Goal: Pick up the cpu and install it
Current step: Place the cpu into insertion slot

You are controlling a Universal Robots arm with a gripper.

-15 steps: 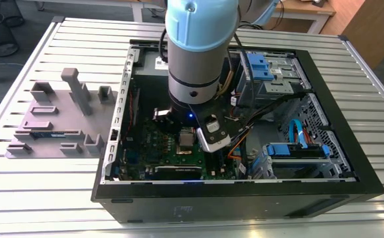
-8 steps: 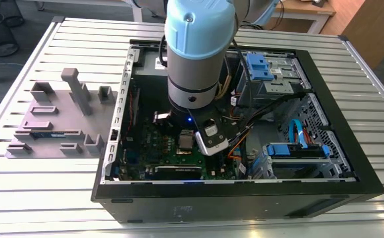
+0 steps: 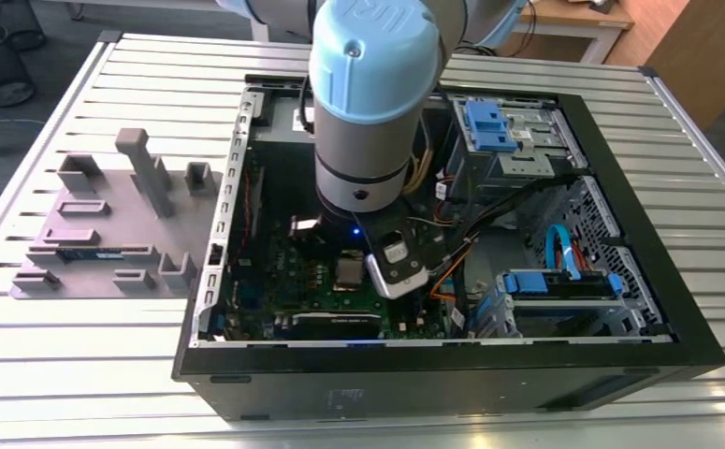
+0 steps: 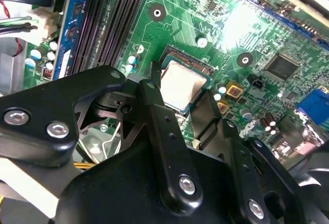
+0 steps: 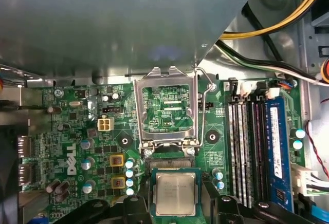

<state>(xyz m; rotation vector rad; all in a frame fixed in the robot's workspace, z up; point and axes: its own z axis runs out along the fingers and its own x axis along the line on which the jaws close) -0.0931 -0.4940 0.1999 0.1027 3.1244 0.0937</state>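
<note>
1. The cpu (image 5: 176, 193) (image 4: 182, 85) lies flat, its silvery top up, over the socket (image 5: 169, 163) of the green board (image 5: 77, 131). A narrow strip of the socket's contacts shows past 1 edge of the chip. Whether the chip is fully seated cannot be told.
2. The gripper (image 5: 176, 206) is drawn in narrow around the cpu. Its 2 black fingers (image 4: 154, 106) sit against opposite edges of the chip, as both wrist views show.
3. The socket's metal frame (image 5: 167, 106) stands hinged up and open just beyond the chip, and its wire lever (image 5: 204, 106) is raised beside it.
4. A row of long memory slots (image 5: 241, 147) runs along 1 side of the socket, with a blue one (image 5: 275, 142) on the outer side.
5. Yellow, black and white cables (image 5: 277, 23) cross the bare metal near the board's edge.
6. In the exterior view, the arm (image 3: 362, 103) reaches straight down into the open computer case (image 3: 661, 281), which lies on a slatted table (image 3: 150, 75).
7. A grey fixture tray (image 3: 100, 234) sits on the table at the exterior view's left, just beside the case.
</note>
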